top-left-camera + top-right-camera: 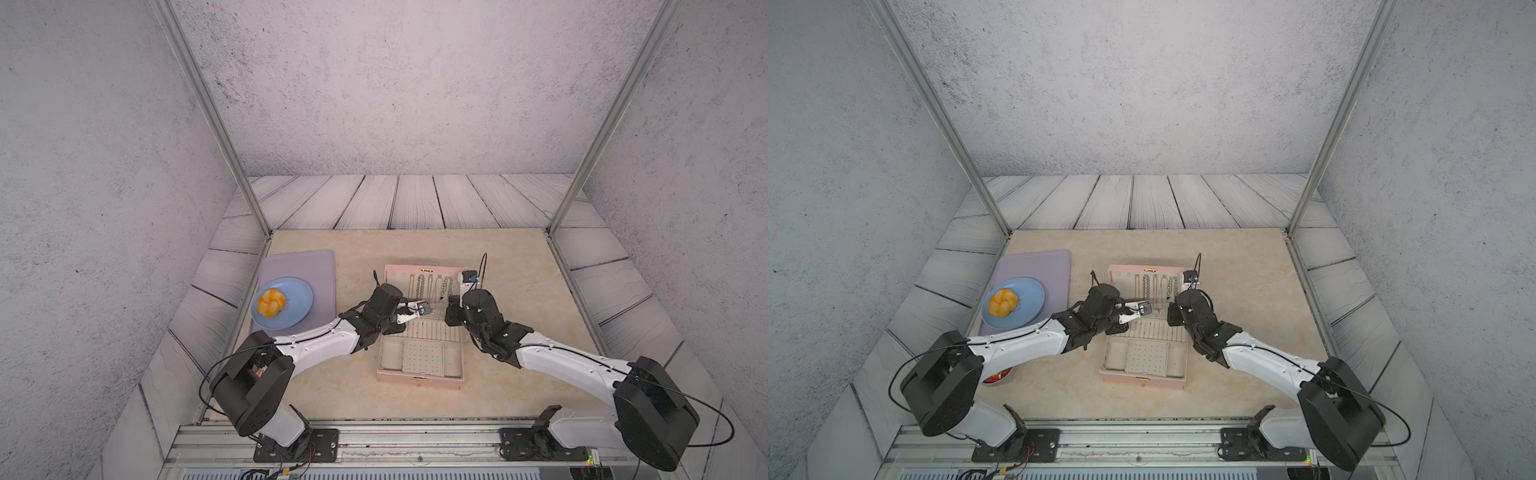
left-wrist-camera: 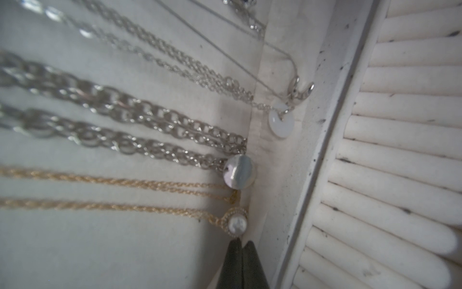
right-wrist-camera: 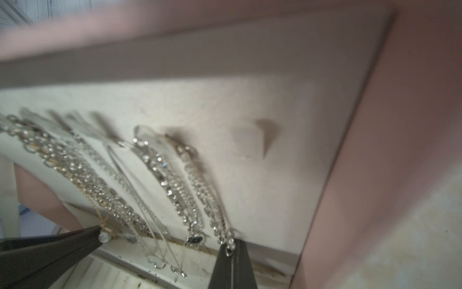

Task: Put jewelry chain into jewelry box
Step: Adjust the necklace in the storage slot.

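Observation:
The pink jewelry box (image 1: 419, 380) (image 1: 1142, 380) lies open mid-table, its lid raised at the back. Several chains hang on the lid's cream lining. In the right wrist view the silver jewelry chain (image 3: 207, 200) hangs from a hook, and my right gripper (image 3: 231, 242) (image 1: 452, 300) is shut on its bottom links. My left gripper (image 2: 241, 241) (image 1: 428, 308) (image 1: 1147, 307) is shut, its tips right against a pearl pendant (image 2: 237, 224) on a gold chain (image 2: 100, 207), low on the lid near the hinge.
Ring rolls (image 2: 400, 125) and a perforated panel (image 1: 422, 355) fill the box base. A lilac tray (image 1: 307, 266) at the left carries a blue plate (image 1: 295, 320) with a bun (image 1: 271, 302). A red object (image 1: 998, 376) shows under the left arm.

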You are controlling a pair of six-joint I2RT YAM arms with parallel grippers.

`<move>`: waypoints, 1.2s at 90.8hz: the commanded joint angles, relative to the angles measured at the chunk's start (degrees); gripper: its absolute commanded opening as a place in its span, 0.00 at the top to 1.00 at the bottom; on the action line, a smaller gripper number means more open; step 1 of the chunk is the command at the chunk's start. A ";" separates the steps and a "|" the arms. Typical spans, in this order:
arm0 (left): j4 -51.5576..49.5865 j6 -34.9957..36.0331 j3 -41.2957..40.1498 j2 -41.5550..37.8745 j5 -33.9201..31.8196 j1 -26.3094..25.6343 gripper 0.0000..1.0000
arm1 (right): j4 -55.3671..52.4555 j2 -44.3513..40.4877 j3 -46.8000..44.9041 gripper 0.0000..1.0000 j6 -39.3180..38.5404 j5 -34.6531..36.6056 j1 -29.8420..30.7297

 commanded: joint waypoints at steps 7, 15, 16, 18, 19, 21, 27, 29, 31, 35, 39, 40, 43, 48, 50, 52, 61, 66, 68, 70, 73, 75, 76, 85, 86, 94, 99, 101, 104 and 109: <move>-0.98 -0.02 -0.67 -0.84 1.11 -0.83 1.00 | -1.60 1.38 -0.47 1.00 0.27 0.59 -0.25; -0.93 -0.02 -0.65 -0.70 1.11 -0.85 1.00 | -1.84 1.60 -0.30 0.99 0.58 0.34 -0.26; -0.95 -0.02 -0.65 -0.69 1.11 -0.84 1.00 | -1.84 1.56 -0.32 0.98 0.61 0.29 -0.27; -0.97 -0.02 -0.65 -0.71 1.11 -0.84 1.00 | -1.89 1.49 -0.20 0.97 0.70 0.31 -0.28; -0.97 -0.02 -0.65 -0.70 1.11 -0.84 1.00 | -1.92 1.47 -0.18 0.96 0.76 0.27 -0.19; -0.98 -0.02 -0.68 -0.65 1.04 -0.84 1.00 | -2.02 1.36 -0.12 0.94 0.80 0.24 -0.24; -0.98 -0.02 -0.59 -0.61 0.80 -0.79 1.00 | -2.52 0.75 0.08 0.88 0.90 0.05 -0.20; -0.85 -0.02 -0.57 -0.61 0.72 -0.83 1.00 | -2.72 0.45 0.14 0.86 0.93 0.03 -0.20; -0.86 -0.07 -0.59 -0.60 0.61 -0.88 1.00 | -2.97 0.18 0.23 0.84 0.91 0.03 -0.26; -0.89 -0.10 -0.57 -0.63 0.43 -0.84 1.00 | -3.48 -0.45 0.35 0.81 0.91 0.03 -0.21; -0.84 -0.08 -0.49 -0.62 0.26 -0.81 1.00 | -4.06 -1.11 0.50 0.79 0.91 -0.02 -0.28; -0.86 -0.09 -0.53 -0.61 0.24 -0.82 1.00 | -4.18 -1.24 0.52 0.79 0.91 -0.03 -0.24; -0.79 -0.10 -0.56 -0.66 0.15 -0.84 1.00 | -4.48 -1.73 0.65 0.77 0.91 -0.20 -0.26; -0.73 -0.03 -0.56 -0.62 0.14 -0.81 1.00 | -5.10 -2.50 0.92 0.75 1.00 -0.55 -0.23; -0.74 -0.02 -0.57 -0.65 0.14 -0.83 1.00 | -5.41 -2.75 1.01 0.74 1.04 -0.69 -0.23; -0.83 0.04 -0.57 -0.66 0.14 -0.84 1.00 | -5.68 -3.10 1.10 0.74 1.11 -0.90 -0.27; -0.73 0.24 -0.76 -0.87 0.23 -0.84 1.00 | -6.31 -4.58 1.23 0.69 1.66 -1.32 -0.33; -0.35 0.45 -1.15 -1.12 0.37 -0.84 1.00 | -6.46 -5.26 1.23 0.68 1.98 -1.37 -0.28; -0.20 0.56 -1.37 -1.17 0.51 -0.88 1.00 | -6.45 -5.49 1.24 0.68 2.08 -1.36 -0.28; -0.04 0.65 -1.49 -1.36 0.67 -0.85 1.00 | -6.38 -5.63 1.25 0.68 2.19 -1.29 -0.28; 0.18 0.68 -1.67 -1.46 0.83 -0.84 1.00 | -6.33 -5.77 1.32 0.69 2.29 -1.27 -0.28; 0.30 0.68 -1.70 -1.52 0.90 -0.84 1.00 | -6.35 -5.84 1.38 0.70 2.31 -1.20 -0.28; 0.32 0.68 -1.70 -1.54 0.92 -0.84 1.00 | -6.39 -5.80 1.49 0.70 2.31 -1.19 -0.28; 0.25 0.75 -1.76 -1.79 0.97 -0.88 1.00 | -6.70 -5.26 2.25 0.72 2.37 -1.79 -0.40; 0.30 0.76 -1.78 -1.85 0.99 -0.90 1.00 | -6.74 -5.12 2.32 0.73 2.39 -1.92 -0.43; 0.62 0.77 -2.11 -2.26 1.39 -0.99 1.00 | -6.51 -4.33 3.18 0.77 2.81 -3.17 -0.63; 0.80 0.77 -2.38 -2.55 1.88 -1.08 1.00 | -6.17 -3.75 3.48 0.78 2.96 -3.47 -0.72; 1.00 0.84 -2.51 -2.65 2.07 -1.10 1.00 | -6.05 -3.50 3.61 0.78 2.98 -3.51 -0.79; 1.27 0.85 -2.75 -2.97 2.41 -1.10 1.00 | -5.92 -3.27 3.72 0.79 3.09 -3.50 -0.81; 1.76 0.98 -3.29 -3.51 3.17 -1.18 1.00 | -5.86 -2.85 3.95 0.80 3.31 -3.43 -0.93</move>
